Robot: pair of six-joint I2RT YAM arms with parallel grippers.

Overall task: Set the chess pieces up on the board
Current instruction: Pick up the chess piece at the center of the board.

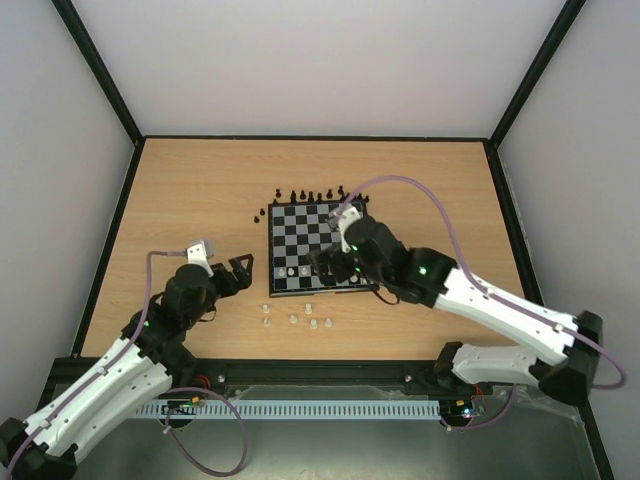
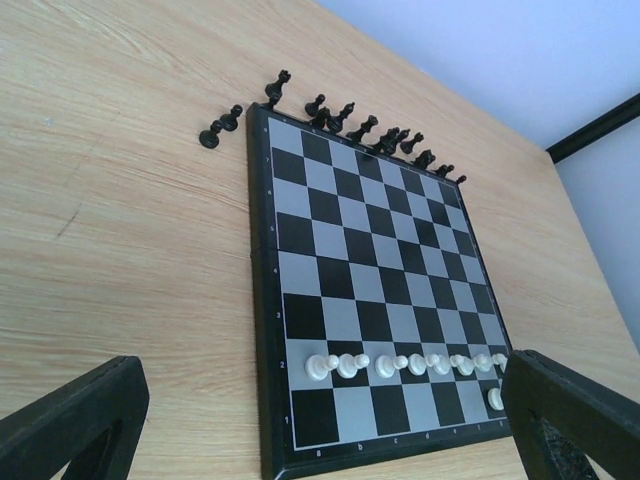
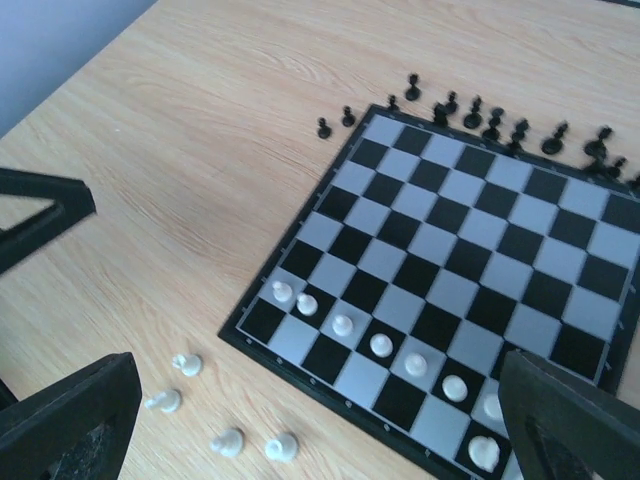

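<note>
**Wood table (image 1: 180, 200), crowded near edge: knock-over risk**

Board (image 1: 300, 235) sits mid-table. Right fingers (image 3: 75, 415) spread wide, empty, over white pawns (image 3: 381, 345) along its near edge; a sideways sweep could topple them. Left fingers (image 2: 70, 420) wide, empty, left of board. Loose white pieces (image 3: 228, 441) lie clustered; pinching one may tip neighbours.

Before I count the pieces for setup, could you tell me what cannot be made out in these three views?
- Top view: the right arm covers the board's near right corner; pieces there are hidden.
- Top view: the black pieces beyond the far edge are too small to tell by type.
- Left wrist view: a finger cuts off the near right corner squares.
- Right wrist view: the frame edge cuts off part of the board.
</note>
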